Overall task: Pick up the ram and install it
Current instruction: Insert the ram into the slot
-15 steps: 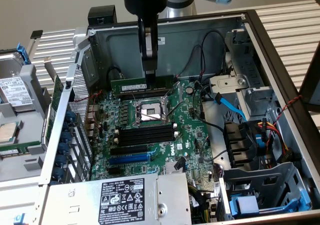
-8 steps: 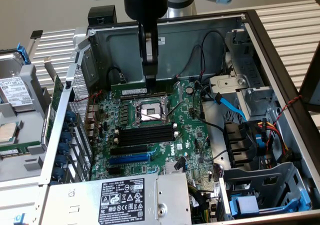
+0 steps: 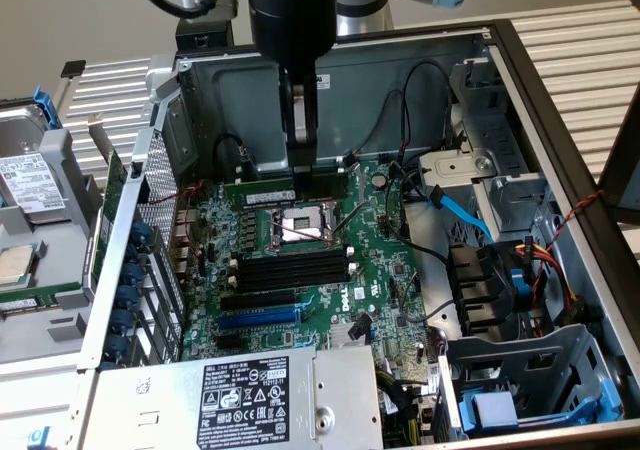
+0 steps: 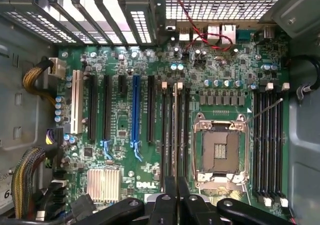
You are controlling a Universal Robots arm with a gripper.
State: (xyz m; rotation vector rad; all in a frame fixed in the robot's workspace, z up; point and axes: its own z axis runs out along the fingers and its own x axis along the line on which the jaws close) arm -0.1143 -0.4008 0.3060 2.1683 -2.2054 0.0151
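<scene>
The tool point(image 3: 300, 165) is gripping one long, thin green ram stick point(image 3: 255, 190), which is hanging edge-down directly beneath it. Four black slots point(image 3: 295, 270) are lying nearby.

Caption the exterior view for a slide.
Gripper holds the ram level over the motherboard, near the CPU socket, inside an open case.
</scene>
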